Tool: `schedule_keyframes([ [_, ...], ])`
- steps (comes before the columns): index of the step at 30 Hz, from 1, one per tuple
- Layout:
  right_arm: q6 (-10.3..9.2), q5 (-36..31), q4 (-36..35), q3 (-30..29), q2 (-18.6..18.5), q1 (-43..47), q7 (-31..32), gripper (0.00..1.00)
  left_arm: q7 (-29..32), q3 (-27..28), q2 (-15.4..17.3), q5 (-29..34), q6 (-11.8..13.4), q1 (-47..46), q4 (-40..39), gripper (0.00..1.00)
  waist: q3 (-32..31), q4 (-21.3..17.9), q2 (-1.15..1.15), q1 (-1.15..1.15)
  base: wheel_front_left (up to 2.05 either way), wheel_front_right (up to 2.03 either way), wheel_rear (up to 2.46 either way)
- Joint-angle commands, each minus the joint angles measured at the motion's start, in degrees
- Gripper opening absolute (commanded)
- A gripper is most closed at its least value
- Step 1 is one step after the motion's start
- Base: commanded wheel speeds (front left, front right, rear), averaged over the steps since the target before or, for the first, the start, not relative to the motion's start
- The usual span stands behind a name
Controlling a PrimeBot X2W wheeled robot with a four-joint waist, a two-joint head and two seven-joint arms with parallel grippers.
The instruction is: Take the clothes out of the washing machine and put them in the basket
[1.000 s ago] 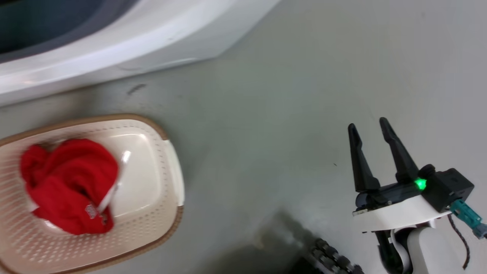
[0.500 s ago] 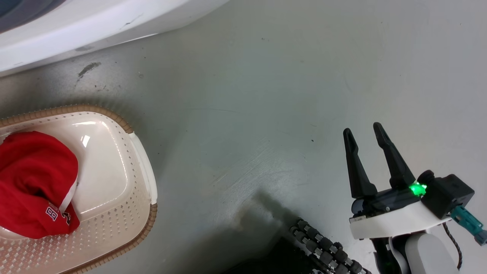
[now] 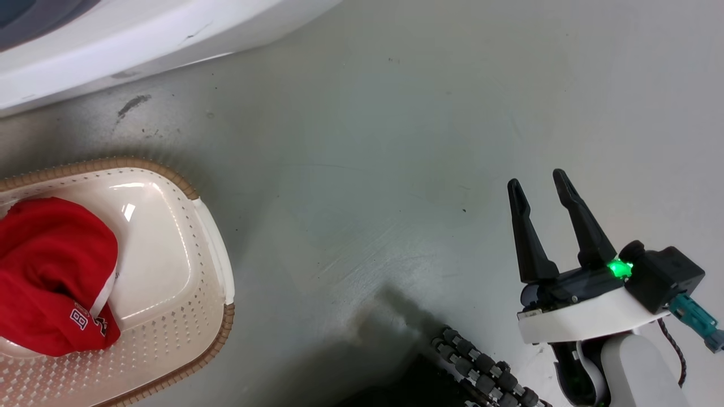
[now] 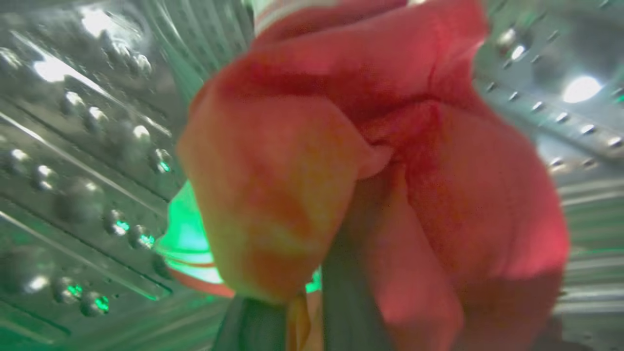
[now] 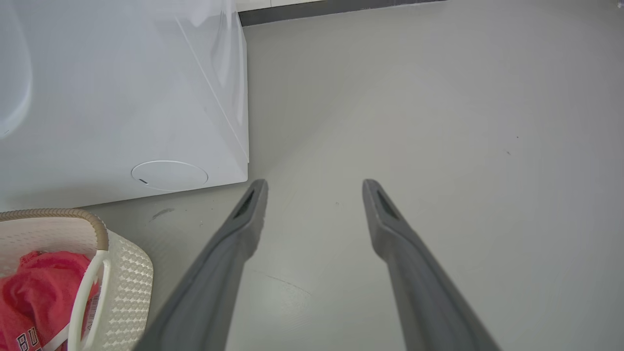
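Observation:
A bright red garment [image 4: 390,146] hangs bunched inside the perforated steel drum [image 4: 73,146] of the washing machine [image 3: 141,39]. My left gripper [image 4: 302,297] is shut on its lower folds, and the cloth hides the fingertips. Another red garment [image 3: 51,265] with white trim and lettering lies in the cream basket [image 3: 212,254] on the floor at the left. My right gripper [image 3: 535,180] hovers open over bare floor, far right of the basket, holding nothing. The right wrist view shows that open gripper [image 5: 316,184], the washer's white side [image 5: 122,97], the basket [image 5: 126,273] and its red garment [image 5: 29,287].
Grey floor [image 3: 367,141] stretches between the basket and my right arm. My base's black roller wheel [image 3: 481,367] sits at the bottom edge. A dark scuff [image 3: 133,104] marks the floor by the washer's foot.
The head camera swung, sliding the basket and the washer left and up in the picture. My right gripper stays open and has sunk slightly in the last half second.

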Motion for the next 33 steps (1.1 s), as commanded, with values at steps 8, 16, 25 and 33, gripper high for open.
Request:
schedule_keyframes([
  [8,-0.06,-2.99,0.62,-2.56,0.07,-2.45,-0.14,1.0,-14.53,0.89,-1.4,-0.18,-1.46,3.48,0.91,0.0,-4.04,3.02,0.0,-0.01,0.0,0.0,0.0],
  [16,-0.06,-6.99,1.04,-5.69,0.05,-1.53,-0.14,1.0,-29.39,1.38,-4.61,-1.56,-2.27,10.69,2.91,0.0,-10.58,8.35,0.0,-0.01,0.0,0.0,0.0],
  [25,-0.06,-10.75,2.06,-7.3,0.04,0.88,-0.14,1.0,-46.22,0.74,-7.77,-0.98,-1.53,21.83,2.99,0.0,-19.2,13.41,0.0,-0.01,0.0,0.0,0.0],
  [33,-0.06,-12.52,3.17,-7.48,0.03,3.43,-0.13,1.0,-52.08,3.23,-9.3,1.13,2.88,32.14,-2.7,0.0,-27.09,16.13,0.0,-0.01,0.0,0.0,0.0],
])
